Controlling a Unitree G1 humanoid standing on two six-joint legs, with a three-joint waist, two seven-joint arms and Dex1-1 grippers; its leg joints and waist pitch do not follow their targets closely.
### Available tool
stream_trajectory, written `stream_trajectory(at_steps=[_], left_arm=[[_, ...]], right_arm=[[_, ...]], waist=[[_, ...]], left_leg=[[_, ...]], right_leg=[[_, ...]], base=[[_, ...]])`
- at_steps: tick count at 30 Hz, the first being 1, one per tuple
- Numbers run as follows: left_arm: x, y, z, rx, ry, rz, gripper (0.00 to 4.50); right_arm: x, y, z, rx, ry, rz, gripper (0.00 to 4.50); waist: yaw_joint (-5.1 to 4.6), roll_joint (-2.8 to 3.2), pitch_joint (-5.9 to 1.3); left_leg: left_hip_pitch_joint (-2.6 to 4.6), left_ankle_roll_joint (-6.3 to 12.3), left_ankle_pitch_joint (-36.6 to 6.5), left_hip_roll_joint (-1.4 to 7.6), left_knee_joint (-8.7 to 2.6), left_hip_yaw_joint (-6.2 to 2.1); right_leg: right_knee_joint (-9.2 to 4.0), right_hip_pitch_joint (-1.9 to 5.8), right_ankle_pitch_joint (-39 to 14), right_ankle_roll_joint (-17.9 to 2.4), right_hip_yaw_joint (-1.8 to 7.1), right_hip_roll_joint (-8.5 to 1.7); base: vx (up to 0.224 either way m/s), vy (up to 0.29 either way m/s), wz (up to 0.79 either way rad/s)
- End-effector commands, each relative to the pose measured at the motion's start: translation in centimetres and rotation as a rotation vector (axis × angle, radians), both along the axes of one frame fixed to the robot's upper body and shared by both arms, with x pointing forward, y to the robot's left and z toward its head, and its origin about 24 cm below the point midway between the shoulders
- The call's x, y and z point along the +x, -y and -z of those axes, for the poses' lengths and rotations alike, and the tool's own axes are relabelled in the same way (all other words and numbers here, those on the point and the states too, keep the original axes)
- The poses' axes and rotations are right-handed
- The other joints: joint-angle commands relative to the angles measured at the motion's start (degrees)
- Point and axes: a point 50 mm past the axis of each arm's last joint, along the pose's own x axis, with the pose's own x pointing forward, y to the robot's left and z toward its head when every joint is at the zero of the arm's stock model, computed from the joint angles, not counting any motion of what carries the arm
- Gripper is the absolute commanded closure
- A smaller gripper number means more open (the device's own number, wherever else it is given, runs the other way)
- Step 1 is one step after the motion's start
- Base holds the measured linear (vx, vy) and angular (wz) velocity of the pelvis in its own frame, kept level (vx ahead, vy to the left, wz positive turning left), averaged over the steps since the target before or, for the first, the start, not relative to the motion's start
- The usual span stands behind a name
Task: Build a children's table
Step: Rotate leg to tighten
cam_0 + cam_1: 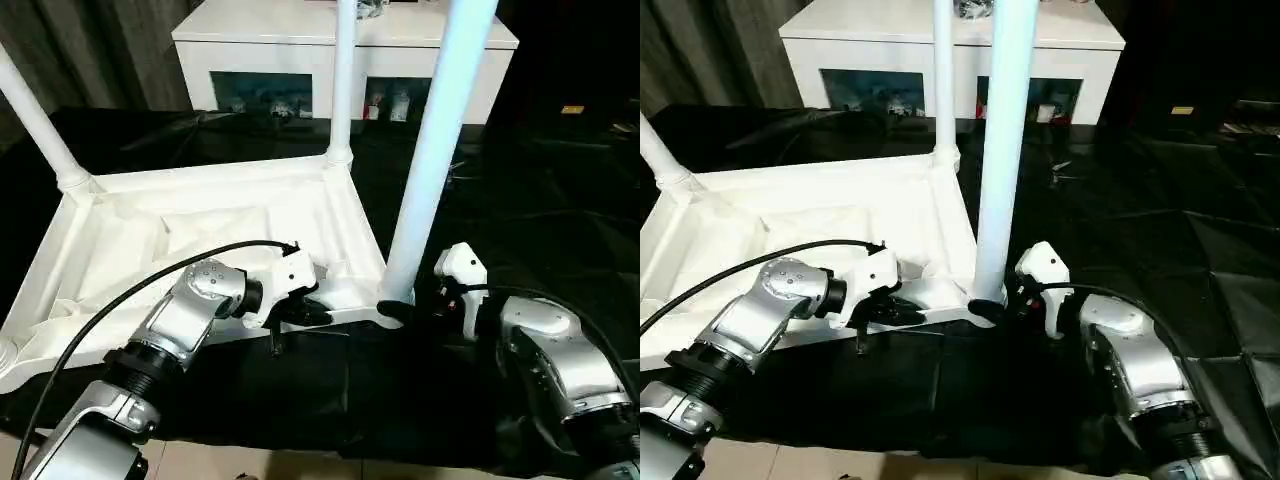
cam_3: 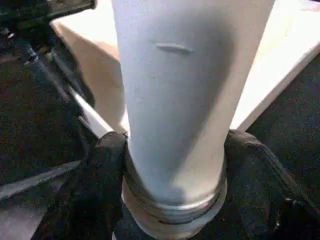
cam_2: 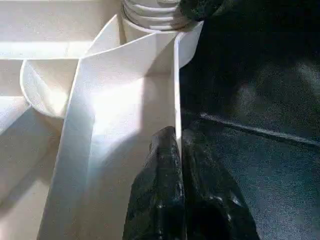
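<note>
Now the table top's edge (image 3: 176,90) is being pinched by the left tool (image 3: 179,150). A white leg (image 1: 440,140) is being hugged at its bottom by the right tool (image 2: 172,150).

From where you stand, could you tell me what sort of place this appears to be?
Probably an indoor demo or lab room: a black sheet covers the floor under the upturned children's table, with a white low cabinet and a dark curtain behind.

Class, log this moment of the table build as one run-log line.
left end effector: pinching table top rim | right end effector: fingers around near leg at its socket | far legs: upright
</note>
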Motion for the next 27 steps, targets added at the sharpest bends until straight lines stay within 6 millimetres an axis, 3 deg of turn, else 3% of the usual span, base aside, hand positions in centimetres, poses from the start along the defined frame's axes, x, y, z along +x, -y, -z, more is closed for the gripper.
stream_trajectory(at_steps=[1,2,3,4,8,9,11,12,15,16,17,19,22,24,27], left_arm=[[0.1,1.0,0.3,0.004,0.007,-0.038,4.5],[0.2,1.1,0.4,0.004,0.01,-0.049,4.5],[0.9,1.7,0.5,0.007,0.035,-0.133,4.5],[1.1,1.9,0.6,0.007,0.042,-0.162,4.5],[2.3,3.6,0.5,-0.017,0.085,-0.326,4.5],[2.8,4.2,0.3,-0.03,0.113,-0.387,4.5],[3.3,5.1,0.1,-0.044,0.145,-0.442,4.5],[3.4,5.4,0.0,-0.043,0.166,-0.454,4.5],[3.5,6.0,-0.2,-0.039,0.195,-0.424,4.5],[3.5,6.0,-0.2,-0.037,0.2,-0.414,4.5],[3.5,5.9,-0.3,-0.034,0.206,-0.406,4.5],[3.3,5.2,-0.1,-0.002,0.216,-0.365,4.5],[3.0,4.5,0.2,0.012,0.206,-0.357,4.5],[2.9,4.3,0.2,0.015,0.207,-0.353,4.5],[2.3,3.0,0.4,0.064,0.212,-0.282,4.5]], right_arm=[[1.2,0.2,1.4,-0.05,-0.021,0.249,1.84],[1.3,0.1,1.5,-0.051,-0.021,0.273,1.85],[1.9,-0.3,2.0,-0.04,-0.033,0.441,1.85],[2.0,-0.4,2.2,-0.035,-0.043,0.498,1.85],[2.8,-1.6,2.7,0.01,-0.07,0.717,1.85],[3.0,-2.3,2.8,0.023,-0.071,0.754,1.86],[3.3,-3.4,2.7,0.016,-0.053,0.771,1.86],[3.4,-4.3,2.6,0.013,-0.048,0.746,1.86],[3.5,-5.8,2.2,0.033,-0.028,0.673,1.86],[3.5,-5.9,1.9,0.063,-0.018,0.653,1.3],[3.4,-6.0,1.6,0.093,-0.008,0.635,1.3],[3.5,-5.0,0.5,0.069,0.089,0.612,1.07],[3.6,-3.7,0.1,0.084,0.088,0.616,0.82],[3.6,-3.3,-0.1,0.076,0.093,0.603,0.63],[2.7,-1.4,-1.0,0.028,0.095,0.432,0.51]], waist=[[-0.36,-0.37,-3.27],[-0.6,-0.37,-3.1],[-0.99,-0.47,-3.06],[-1.35,-0.35,-2.99],[-1.63,-0.24,-3.08],[-1.83,-0.44,-3.04],[-1.49,-0.41,-3.26],[-1.57,-0.53,-3.25],[-1.31,-0.55,-3.38],[-1.21,-0.56,-3.44],[-1.18,-0.57,-3.45],[-1.07,-0.45,-3.45],[-1.56,-0.45,-3.47],[-1.68,-0.45,-3.59],[-1.51,-0.5,-3.57]], left_leg=[[0.14,2.74,-12.6,1.41,-4.54,-0.21],[0.04,1.89,-13.7,1.38,-4.76,-0.32],[0.32,0.56,-16.7,1.25,-4.87,-0.49],[0.8,-0.22,-18.4,1.26,-4.83,-0.42],[0.81,-1.04,-19.8,1.12,-4.91,-0.62],[0.72,-1.33,-20.0,1.01,-4.93,-0.61],[1.12,-0.92,-20.0,1.03,-4.83,-0.53],[0.7,-0.51,-19.5,0.97,-4.89,-0.56],[0.33,0.49,-17.1,0.95,-4.88,-0.56],[0.29,0.96,-16.6,0.97,-4.82,-0.49],[0.3,1.13,-16.2,1.01,-4.79,-0.48],[0.13,1.86,-15.7,1.01,-4.76,-0.47],[-0.32,2.12,-14.6,1.04,-4.88,-0.69],[0.05,2.45,-14.5,1.14,-4.65,-0.57],[-0.23,3.71,-12.7,1.26,-4.54,-0.6]], right_leg=[[-3.01,2.77,-11.6,-14.8,1.62,-1.47],[-3.16,2.79,-13.9,-14.0,1.51,-1.42],[-3.66,2.69,-19.0,-12.4,1.35,-1.43],[-4.08,1.98,-21.0,-11.7,1.58,-1.46],[-4.31,1.81,-20.9,-10.7,1.59,-1.37],[-4.32,1.79,-20.9,-10.7,1.54,-1.26],[-4.56,1.63,-20.2,-10.5,1.54,-1.26],[-4.51,1.91,-19.1,-10.6,1.48,-1.23],[-4.2,2.27,-16.5,-10.6,1.51,-1.29],[-4.18,2.38,-15.9,-10.6,1.52,-1.39],[-4.13,2.36,-15.5,-10.7,1.55,-1.42],[-4.12,2.52,-14.9,-10.7,1.5,-1.38],[-3.81,2.92,-13.9,-11.0,1.32,-1.39],[-3.75,2.7,-12.8,-12.0,1.42,-1.38],[-3.42,3.16,-10.3,-12.8,1.36,-1.33]], base=[[0.0,0.0,0.0],[0.0,0.0,0.0],[-0.053,-0.007,-0.04],[0.0,0.0,0.0],[0.0,0.0,0.0],[0.0,0.0,0.0],[0.0,0.0,0.0],[0.0,0.0,0.0],[0.0,0.0,0.0],[0.0,0.0,0.0],[0.0,0.0,0.0],[0.0,0.0,0.0],[0.0,0.0,0.0],[0.0,0.0,0.0],[0.0,0.0,0.0]])
